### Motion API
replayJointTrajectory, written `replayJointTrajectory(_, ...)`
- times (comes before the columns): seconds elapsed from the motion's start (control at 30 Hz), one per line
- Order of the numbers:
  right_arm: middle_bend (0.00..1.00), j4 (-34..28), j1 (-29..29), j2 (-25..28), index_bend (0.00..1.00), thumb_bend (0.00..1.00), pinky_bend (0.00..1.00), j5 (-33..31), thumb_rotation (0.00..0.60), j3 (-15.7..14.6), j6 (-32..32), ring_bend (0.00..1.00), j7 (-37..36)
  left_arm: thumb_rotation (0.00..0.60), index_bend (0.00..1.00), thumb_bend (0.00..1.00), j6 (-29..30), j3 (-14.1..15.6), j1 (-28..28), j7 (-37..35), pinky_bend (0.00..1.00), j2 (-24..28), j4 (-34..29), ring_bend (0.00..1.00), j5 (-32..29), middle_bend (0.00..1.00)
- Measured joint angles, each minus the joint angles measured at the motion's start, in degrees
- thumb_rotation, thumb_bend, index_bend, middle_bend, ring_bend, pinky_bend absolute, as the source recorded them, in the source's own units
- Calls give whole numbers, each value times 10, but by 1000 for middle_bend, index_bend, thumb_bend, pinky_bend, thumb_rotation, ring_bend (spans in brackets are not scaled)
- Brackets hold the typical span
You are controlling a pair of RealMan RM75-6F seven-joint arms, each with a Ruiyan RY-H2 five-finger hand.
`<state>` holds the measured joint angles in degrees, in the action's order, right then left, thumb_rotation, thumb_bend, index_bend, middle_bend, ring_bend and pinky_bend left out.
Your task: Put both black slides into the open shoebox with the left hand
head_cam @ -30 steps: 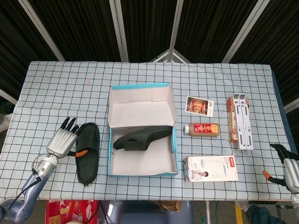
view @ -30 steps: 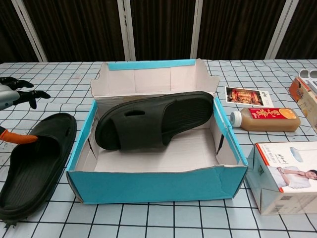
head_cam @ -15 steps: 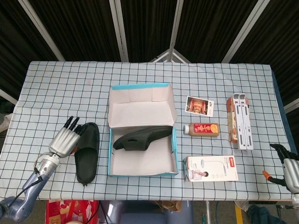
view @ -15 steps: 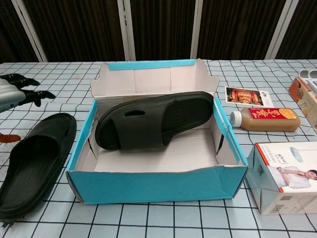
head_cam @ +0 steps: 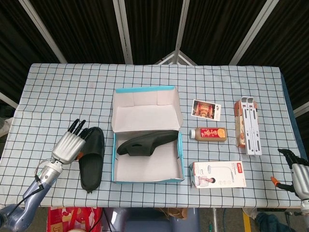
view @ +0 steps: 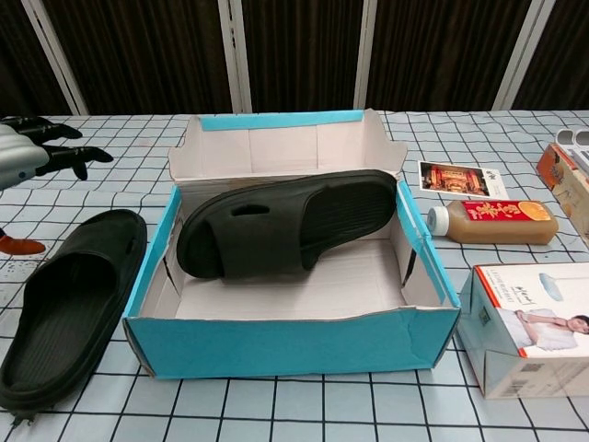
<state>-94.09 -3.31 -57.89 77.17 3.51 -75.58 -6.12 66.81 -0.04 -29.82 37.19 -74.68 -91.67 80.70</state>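
Where checked cloth [head_cam: 58, 92] covers the table, dark slatted panels [head_cam: 72, 29] behind; left hand [head_cam: 70, 144] fingers apart, empty; right hand [head_cam: 299, 175] unclear.

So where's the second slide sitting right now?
The second black slide lies flat on the table just outside the shoebox's left wall in the head view, with the left hand open at its outer edge.

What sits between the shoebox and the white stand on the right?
In the head view, a bottle lies between the shoebox and the stand.
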Motion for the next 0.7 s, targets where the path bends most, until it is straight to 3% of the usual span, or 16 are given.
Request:
replayJointTrajectory(0.27,165,-3,1,1,176,233,218,3,600,-1,-3,240,2,495,0,263,3,6,14,28,67,16,-27,0,-17,224)
replayJointTrajectory(0.33,165,-3,1,1,176,233,218,2,600,-1,-2,240,2,470,0,262,-2,8,16,32,67,8,-20,0,-24,224)
replayJointTrajectory(0.7,165,-4,-1,2,176,234,218,1,600,-3,3,240,3,465,0,253,4,6,18,-11,67,-40,31,0,6,225)
